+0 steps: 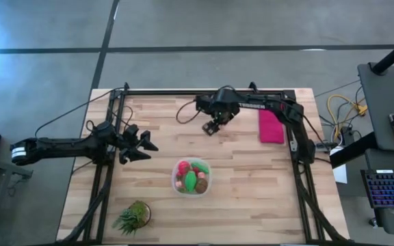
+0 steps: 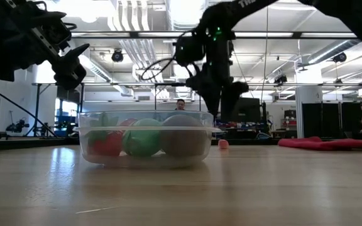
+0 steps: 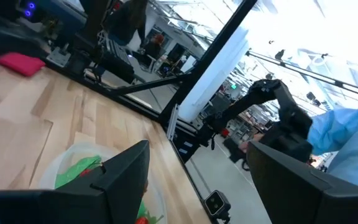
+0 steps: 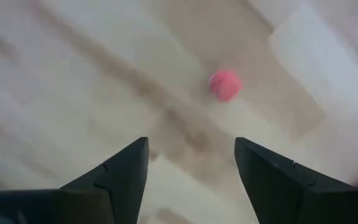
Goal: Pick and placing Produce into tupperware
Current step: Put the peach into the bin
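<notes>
Tupperware (image 1: 192,188) sits centre-low in the high view, on the wooden table (image 1: 252,198), already loaded with produce: a green piece (image 1: 191,180), red pieces (image 1: 182,169) and a brown piece (image 1: 202,184). Low view shows the same load through the clear wall (image 2: 144,139): red at left, green in the middle, brown at right.

One small pink-red berry (image 2: 222,144) is loose on the table, outside the container. In the low view it sits just right of the tupperware, farther back. In the right wrist view it lies on bare wood (image 4: 224,84), ahead of the fingers and not between them.

Right gripper (image 1: 213,126) is above centre in the high view, up-table from the tupperware and well apart from it. Its fingers (image 4: 120,177) are spread, nothing between them. In the low view it hangs in the air (image 2: 222,100) above table level, upper middle of frame, near the berry but not touching it.

Left gripper (image 1: 144,145) is at mid-left of the high view, to the left of the tupperware and a bit above it in frame. Fingers (image 3: 126,174) released, gap empty. Left wrist view has the container rim and green and red produce (image 3: 79,171) at lower left. In the low view it sits raised in the upper left (image 2: 68,63).

Flat red cloth (image 1: 271,126) lies right of the right gripper, near the right rail. Spiky green plant (image 1: 133,216) sits at lower left of the table, apart from the tupperware.
</notes>
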Controlling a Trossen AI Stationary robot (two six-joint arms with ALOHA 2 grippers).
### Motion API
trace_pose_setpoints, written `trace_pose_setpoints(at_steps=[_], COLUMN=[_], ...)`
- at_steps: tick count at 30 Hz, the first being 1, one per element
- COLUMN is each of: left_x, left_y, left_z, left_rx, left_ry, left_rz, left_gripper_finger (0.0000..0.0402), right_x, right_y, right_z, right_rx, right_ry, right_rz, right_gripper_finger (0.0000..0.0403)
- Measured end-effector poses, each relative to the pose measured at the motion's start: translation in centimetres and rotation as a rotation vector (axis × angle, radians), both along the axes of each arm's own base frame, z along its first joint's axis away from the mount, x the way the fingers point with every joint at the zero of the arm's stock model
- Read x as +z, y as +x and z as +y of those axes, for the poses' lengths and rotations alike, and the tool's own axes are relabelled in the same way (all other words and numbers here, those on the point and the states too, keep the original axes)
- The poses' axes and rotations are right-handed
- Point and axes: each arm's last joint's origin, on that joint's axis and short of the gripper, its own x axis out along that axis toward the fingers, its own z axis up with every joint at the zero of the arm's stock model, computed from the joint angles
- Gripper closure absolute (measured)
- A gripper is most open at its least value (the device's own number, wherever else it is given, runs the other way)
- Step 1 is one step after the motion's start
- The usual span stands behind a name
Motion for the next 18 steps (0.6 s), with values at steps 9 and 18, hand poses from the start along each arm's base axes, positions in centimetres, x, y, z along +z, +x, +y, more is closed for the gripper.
trace_pose_setpoints(at_steps=[9,18], left_x=[0.0,-0.1], left_y=[0.0,0.0], left_z=[0.0,0.0], left_rx=[-0.004,-0.007], left_ry=[-0.024,-0.049], left_rz=[0.009,0.024], left_gripper_finger=[0.0146,0.0146], right_x=[-2.8,-6.3], right_y=[0.6,0.9], right_z=[-1.9,-2.8], right_rx=[-0.062,-0.074], right_ry=[-0.048,-0.044], right_rz=[0.029,0.112], right_gripper_finger=[0.0179,0.0179])
